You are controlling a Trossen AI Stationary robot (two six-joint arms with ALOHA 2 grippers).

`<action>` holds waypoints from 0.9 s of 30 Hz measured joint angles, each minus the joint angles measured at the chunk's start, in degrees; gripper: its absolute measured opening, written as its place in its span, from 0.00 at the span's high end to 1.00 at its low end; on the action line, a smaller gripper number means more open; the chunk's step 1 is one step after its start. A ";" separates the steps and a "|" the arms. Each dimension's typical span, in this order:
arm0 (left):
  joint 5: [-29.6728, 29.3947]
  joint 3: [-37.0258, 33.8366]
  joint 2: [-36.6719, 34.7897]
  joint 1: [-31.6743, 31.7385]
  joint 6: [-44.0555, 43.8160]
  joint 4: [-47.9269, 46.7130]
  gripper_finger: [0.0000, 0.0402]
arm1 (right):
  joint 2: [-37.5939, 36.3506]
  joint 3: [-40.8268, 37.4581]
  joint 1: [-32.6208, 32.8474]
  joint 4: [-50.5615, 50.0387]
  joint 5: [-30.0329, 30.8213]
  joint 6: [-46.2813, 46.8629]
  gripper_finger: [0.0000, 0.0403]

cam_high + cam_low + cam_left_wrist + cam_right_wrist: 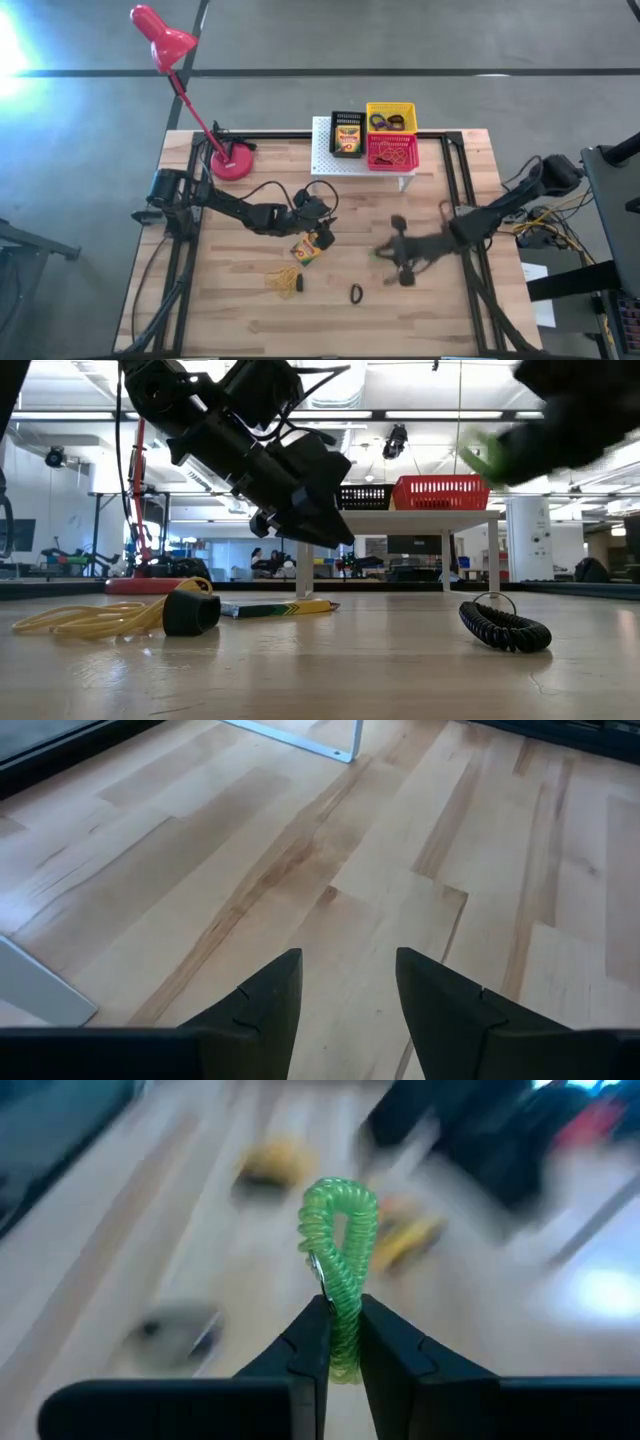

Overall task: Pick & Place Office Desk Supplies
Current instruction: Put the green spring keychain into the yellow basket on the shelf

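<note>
Midtable, right claw (343, 1342) pinches the green ring (340, 1240), seemingly airborne; left claw (345, 995) gapes.

Floor: smooth grey concrete (420, 35) crossed by dark seam lines, with a bright glare patch at the far left edge.
Table: light butcher-block wood (420, 310) with a black metal frame.
Lamp: red desk lamp (165, 40) with its round base on the table's back left.
Room behind: open hall with white ceiling strip lights (440, 414), white columns and distant equipment.
</note>
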 joint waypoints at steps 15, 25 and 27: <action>0.00 0.00 0.00 0.00 0.37 -0.60 0.58 | -7.99 27.83 -54.07 -31.87 -8.16 -18.64 0.89; -0.68 0.00 0.00 0.02 0.37 -0.93 0.58 | 13.80 49.11 -85.53 -55.00 -39.64 -25.36 0.89; -0.68 0.00 0.00 0.02 0.37 -0.99 0.58 | 17.28 52.28 -86.06 -55.58 -41.20 -25.98 0.89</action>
